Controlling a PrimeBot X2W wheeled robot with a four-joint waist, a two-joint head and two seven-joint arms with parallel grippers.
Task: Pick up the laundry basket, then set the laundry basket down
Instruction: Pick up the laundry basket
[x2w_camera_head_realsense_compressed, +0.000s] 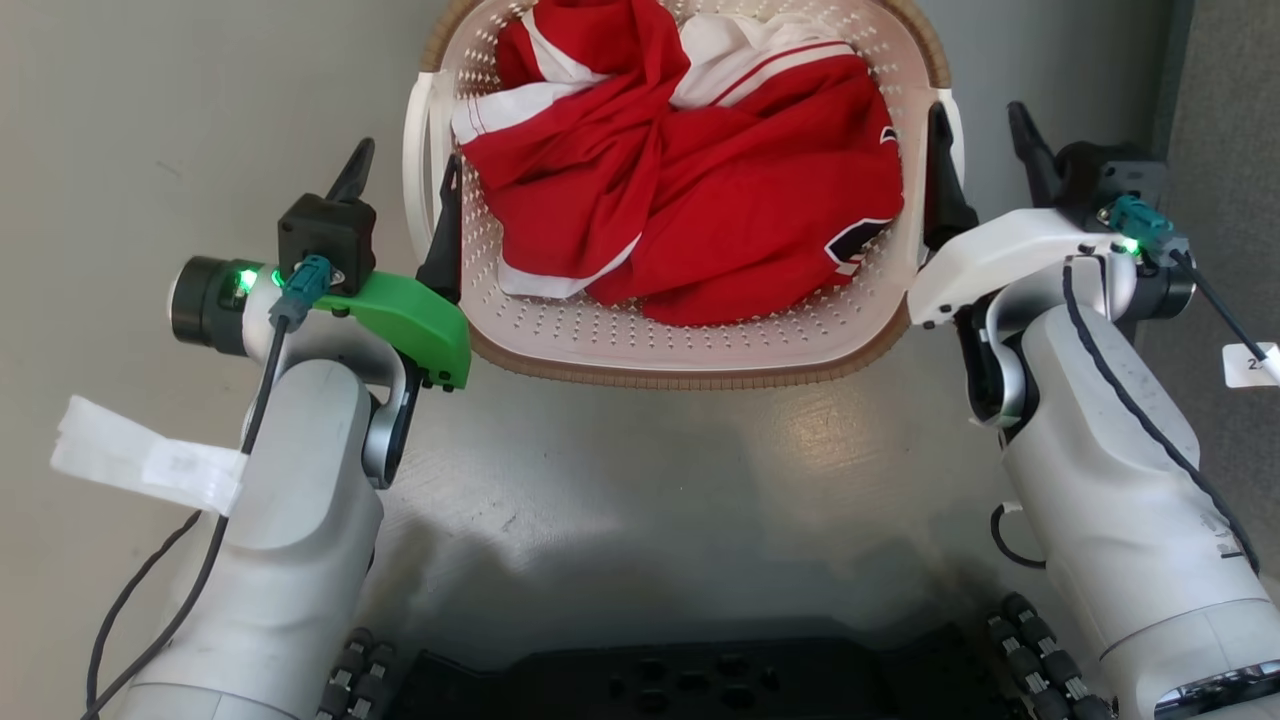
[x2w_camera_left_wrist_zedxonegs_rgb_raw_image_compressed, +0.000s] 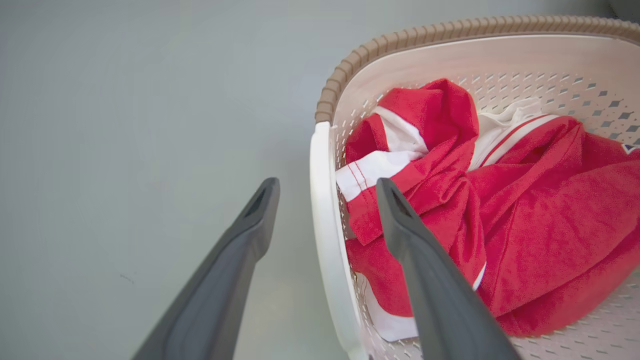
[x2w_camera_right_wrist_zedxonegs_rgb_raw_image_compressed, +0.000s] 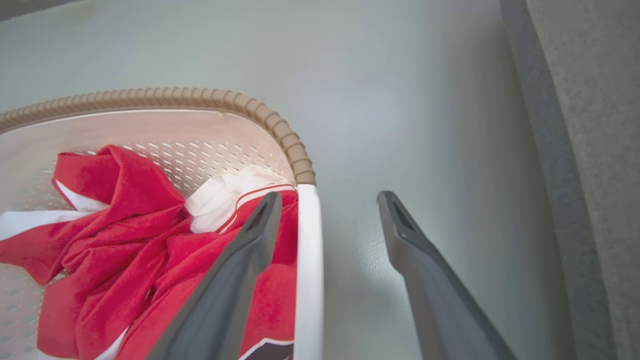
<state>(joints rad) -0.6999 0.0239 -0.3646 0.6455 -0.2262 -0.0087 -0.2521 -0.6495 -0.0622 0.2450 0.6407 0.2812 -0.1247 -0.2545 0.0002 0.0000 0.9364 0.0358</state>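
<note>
The laundry basket, cream-white and perforated with a brown woven-look rim, sits on the grey floor at the top centre and holds a crumpled red and white garment. My left gripper is open and straddles the basket's left white handle: one finger is outside and one inside the wall, as the left wrist view shows at the handle. My right gripper is open in the same way over the right handle, inner finger just inside the wall. Neither pair of fingers presses the handle.
A darker grey strip runs along the right side, close to my right gripper's outer finger. The robot's black base is at the bottom. Bare grey floor lies left of the basket.
</note>
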